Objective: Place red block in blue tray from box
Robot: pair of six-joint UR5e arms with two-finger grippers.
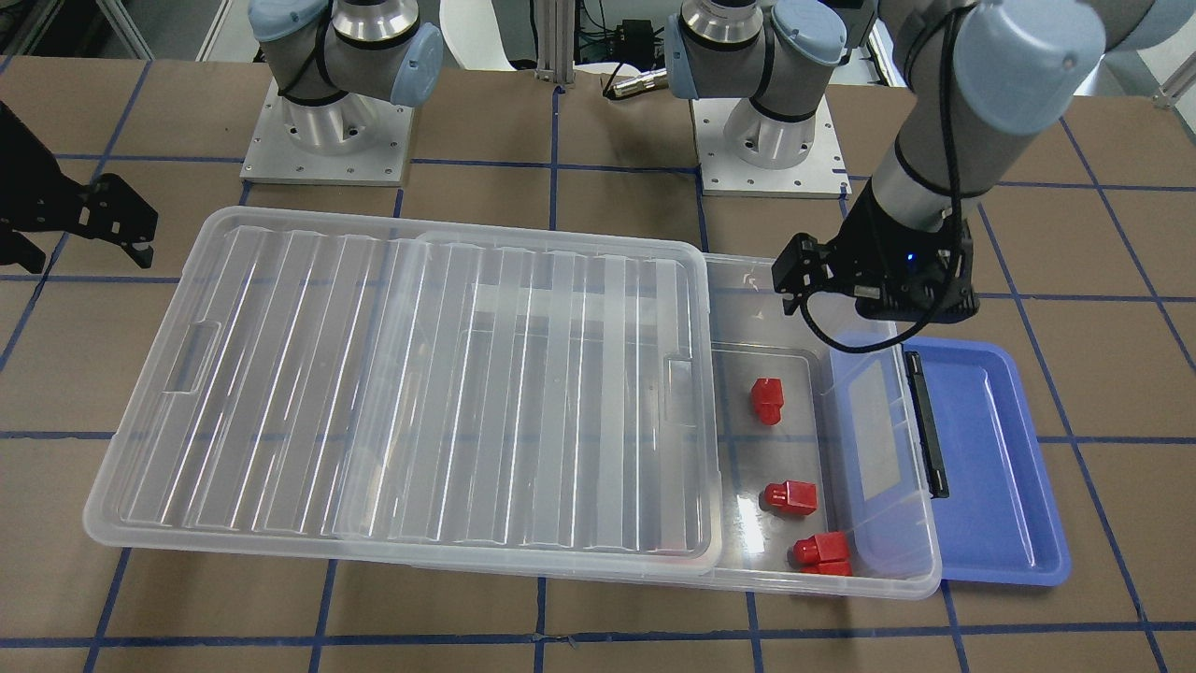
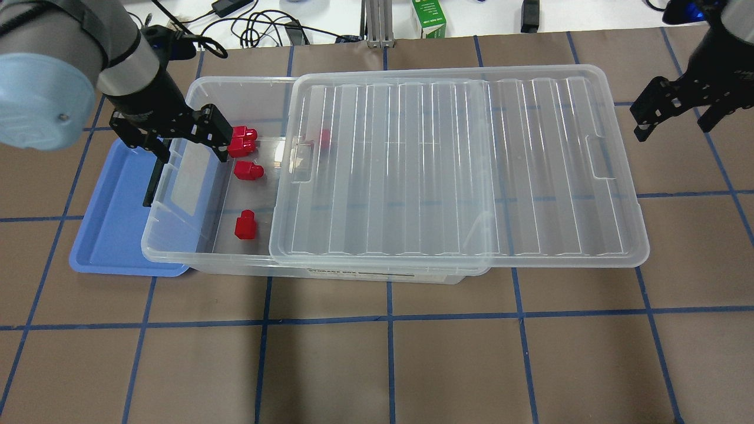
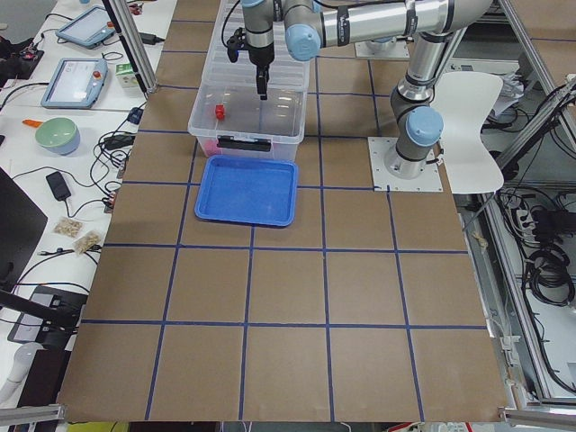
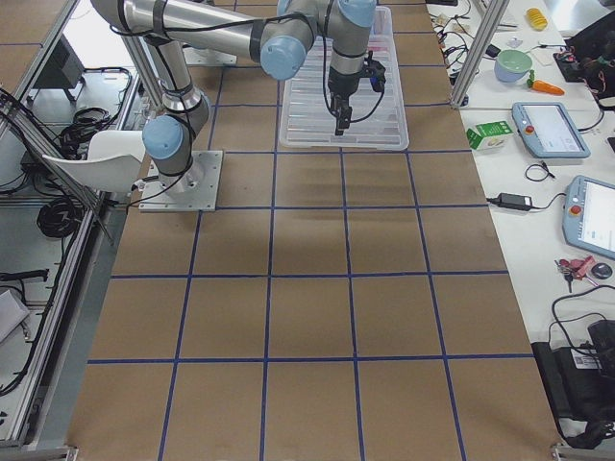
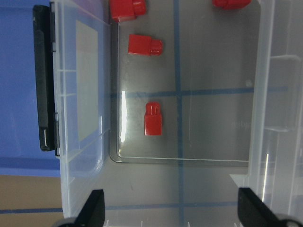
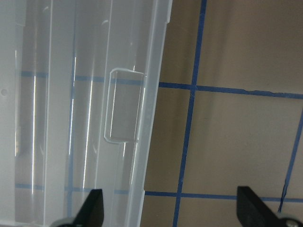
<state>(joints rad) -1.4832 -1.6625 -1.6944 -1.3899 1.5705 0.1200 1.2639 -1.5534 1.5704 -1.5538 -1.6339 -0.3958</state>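
There is one box (image 2: 206,263), one lid (image 2: 447,171), one tray (image 2: 112,227) and two arms. Of red blocks I count at least four. All are inside the box and none is in the tray.

Three blocks lie on the uncovered part of the floor, at the end by the tray. The near block (image 5: 153,118) is alone towards the robot's side, the middle block (image 5: 145,45) is beyond it, and the far block (image 2: 241,141) is by the far wall. The far block is perhaps two pieces pressed together; I cannot tell. A fourth block (image 2: 323,138) shows dimly through the lid, just behind its edge.

The lid lies flat on the box but is offset towards the robot's right. It overhangs that end and leaves the left end uncovered. The tray sits on the table (image 2: 389,365) just beside the left end of the box, below the black clip (image 5: 43,80).

The left arm reaches over the open end with its wrist pointing straight down. The left gripper (image 5: 173,210) hangs above the box near its robot-side wall, spread wide and holding nothing. The near block lies ahead of it, apart from both fingers.

The right arm also points down, at the right end of the lid. The right gripper (image 2: 673,128) hangs there above the lid's edge and the bare table beside it, spread wide and empty.
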